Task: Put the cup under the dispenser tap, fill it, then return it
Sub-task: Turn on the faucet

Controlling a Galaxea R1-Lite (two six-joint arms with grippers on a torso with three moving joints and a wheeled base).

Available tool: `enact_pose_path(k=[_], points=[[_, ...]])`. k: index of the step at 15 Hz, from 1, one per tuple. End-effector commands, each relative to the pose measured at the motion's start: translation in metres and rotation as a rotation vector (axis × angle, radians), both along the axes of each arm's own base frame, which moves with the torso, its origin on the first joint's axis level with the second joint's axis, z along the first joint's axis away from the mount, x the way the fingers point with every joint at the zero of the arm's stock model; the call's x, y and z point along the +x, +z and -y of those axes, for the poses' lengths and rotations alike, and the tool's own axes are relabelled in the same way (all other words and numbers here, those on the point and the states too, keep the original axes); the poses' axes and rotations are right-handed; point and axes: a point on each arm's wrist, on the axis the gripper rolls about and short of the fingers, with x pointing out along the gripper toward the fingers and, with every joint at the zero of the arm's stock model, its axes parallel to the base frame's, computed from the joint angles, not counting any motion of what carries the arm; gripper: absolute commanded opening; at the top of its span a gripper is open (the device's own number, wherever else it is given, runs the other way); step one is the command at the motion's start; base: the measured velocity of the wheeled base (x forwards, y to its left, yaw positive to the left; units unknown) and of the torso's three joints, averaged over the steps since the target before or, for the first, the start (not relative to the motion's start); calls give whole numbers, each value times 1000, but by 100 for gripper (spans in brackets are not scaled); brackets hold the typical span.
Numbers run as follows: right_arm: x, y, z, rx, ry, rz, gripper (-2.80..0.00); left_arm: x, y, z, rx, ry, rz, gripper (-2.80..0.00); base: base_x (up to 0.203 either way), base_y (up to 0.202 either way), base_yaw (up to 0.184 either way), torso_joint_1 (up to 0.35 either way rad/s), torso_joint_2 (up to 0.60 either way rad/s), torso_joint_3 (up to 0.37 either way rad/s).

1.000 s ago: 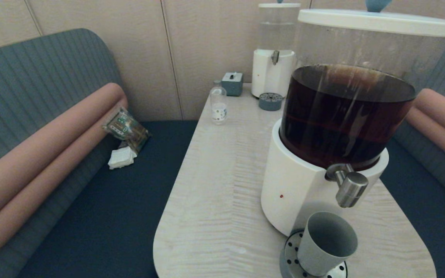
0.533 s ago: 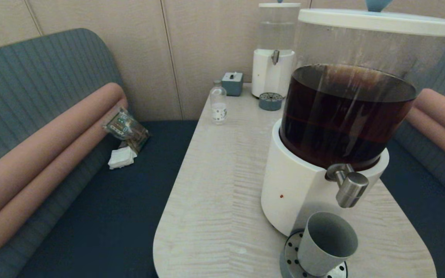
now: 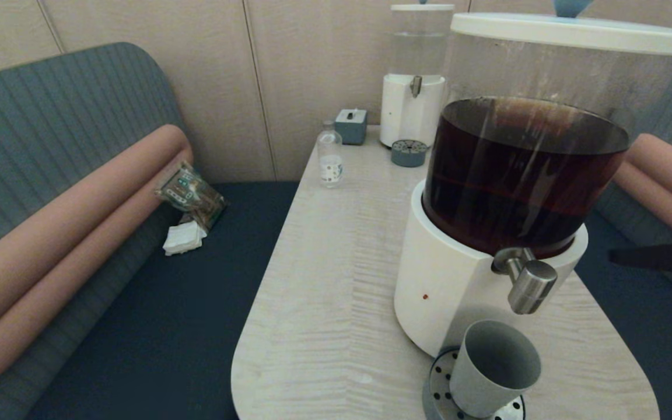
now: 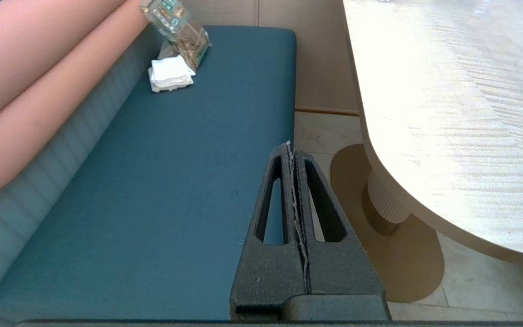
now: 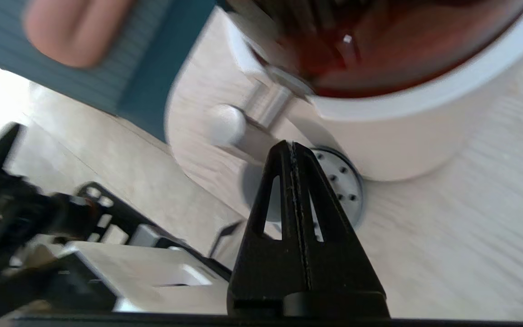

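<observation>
Black right tool closed, empty, near dispenser tap

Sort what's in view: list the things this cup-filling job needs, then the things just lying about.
For the job:
cup on the perforated drip tray
dispenser tap above it
large dispenser of dark liquid
right gripper, shut, entering beside the tap

Lying about:
small dispenser
clear bottle
grey box
snack packet
napkins

My view: matte grey-green tapered cup on a silver perforated drip tray — pale wood-grain table, teal ribbed sofa.
</observation>
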Motion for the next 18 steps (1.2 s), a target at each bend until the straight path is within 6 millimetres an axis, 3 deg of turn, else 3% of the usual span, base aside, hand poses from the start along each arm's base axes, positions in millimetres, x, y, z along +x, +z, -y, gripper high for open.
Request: enact_pose_path(k=[1,7,18], points=[[0,-11,1,-18,6,-17,-280,0,0,0,-1,-1,-1,-280,0,0,0,0,0,0],[-1,-20,-3,-42,56,39,-280,0,0,0,-1,-1,-3,-280,0,0,0,0,0,0],[16,-31,-11,-91,161,110,-280,0,0,0,-1,-1,-1,-280,0,0,0,0,0,0]])
